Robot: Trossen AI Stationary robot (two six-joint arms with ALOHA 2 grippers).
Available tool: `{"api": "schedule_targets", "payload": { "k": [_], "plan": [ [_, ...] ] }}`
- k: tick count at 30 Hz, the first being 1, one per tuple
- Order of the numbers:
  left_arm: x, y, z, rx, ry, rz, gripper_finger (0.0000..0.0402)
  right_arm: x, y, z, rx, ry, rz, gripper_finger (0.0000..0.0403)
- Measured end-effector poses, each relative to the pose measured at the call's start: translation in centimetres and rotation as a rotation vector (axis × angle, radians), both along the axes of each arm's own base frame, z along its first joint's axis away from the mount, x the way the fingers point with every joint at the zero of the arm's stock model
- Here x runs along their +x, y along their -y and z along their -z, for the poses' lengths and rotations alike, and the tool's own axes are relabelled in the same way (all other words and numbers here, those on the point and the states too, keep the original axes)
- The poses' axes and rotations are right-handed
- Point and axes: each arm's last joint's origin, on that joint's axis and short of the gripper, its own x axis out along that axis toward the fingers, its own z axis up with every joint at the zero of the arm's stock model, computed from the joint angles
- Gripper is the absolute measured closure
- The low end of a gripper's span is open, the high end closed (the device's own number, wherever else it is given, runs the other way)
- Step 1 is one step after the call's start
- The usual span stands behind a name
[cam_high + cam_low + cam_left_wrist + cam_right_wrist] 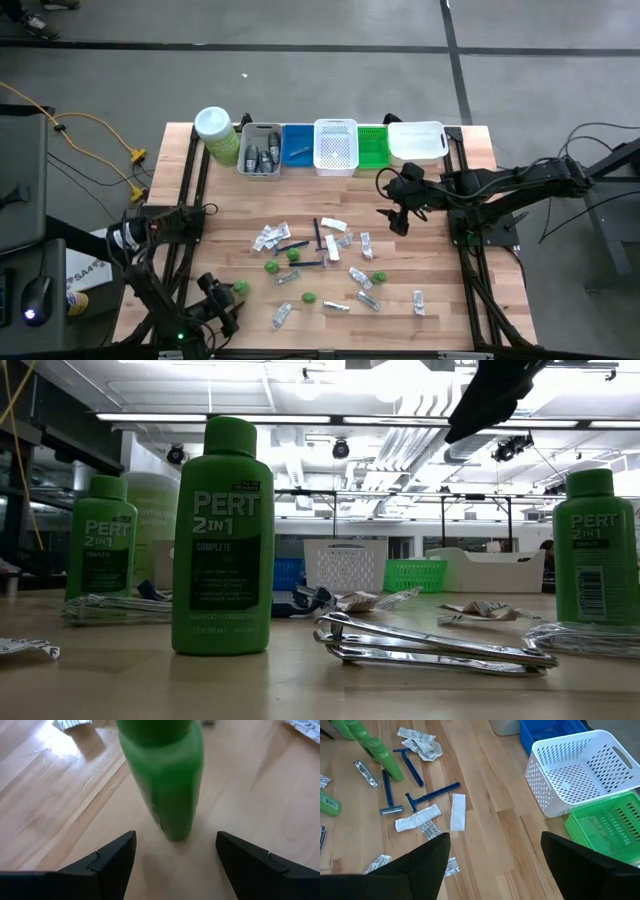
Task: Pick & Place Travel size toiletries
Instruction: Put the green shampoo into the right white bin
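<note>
Two arms are sharing this one, and we're mostly watching the left pincer [175, 865] right now. It's hanging low near the front-left corner of the surface [200, 190], spread wide and holding nothing, with a green bottle [162, 775] standing upright just ahead of the gap between its fingers. In the high view that same bottle [240, 287] is sitting just beside the pincer [222, 308].

The right pincer [398, 222] is hovering above the surface in front of the green bin [372, 147], also open and empty. Its wrist camera is looking past the white bin [580, 770] at blue razors [430, 792] and sachets [457, 812].

The rest of the toiletries are lying scattered over the middle of the surface: more green bottles, sachets, razors, and a nail clipper [430, 645] close to the low camera. The grey bin [260, 150] is already holding a few dark pieces.

Our take on doing this grab well:
- The bottle is looking about centred between the fingers, so we'd be pushing straight forward.
- Closing should be landing on the body, not the cap, since it's round and probably slick.
- It's tall and narrow, so bumping it with one finger first would likely be tipping it over.
- A sachet [72, 724] is lying beyond it, so we wouldn't be overshooting.
</note>
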Motion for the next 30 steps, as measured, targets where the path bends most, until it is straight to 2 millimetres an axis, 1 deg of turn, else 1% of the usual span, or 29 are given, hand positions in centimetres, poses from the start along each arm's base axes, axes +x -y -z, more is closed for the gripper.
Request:
{"api": "schedule_targets", "payload": {
  "k": [8,14,17,22,30],
  "plan": [
    [0.2,-0.2,1.1,0.044,0.104,-0.035,0.0126,0.0,0.0,0.0,0.001,0.006,0.0,0.0097],
    [0.2,-0.2,1.9,0.055,0.131,-0.066,0.0127,0.1,0.0,-0.1,0.002,0.014,0.0,0.0097],
    [0.3,-0.3,2.3,0.065,0.158,-0.072,0.0133,0.1,0.0,-0.1,0.002,0.014,0.0,0.0097],
    [0.3,-0.3,2.4,0.071,0.158,-0.073,0.0173,0.1,0.0,-0.1,0.002,0.014,0.0,0.0097],
    [0.3,-0.5,2.5,0.08,0.171,-0.08,0.0278,0.1,0.0,-0.1,0.014,0.018,0.012,0.0097]
  ]
}}
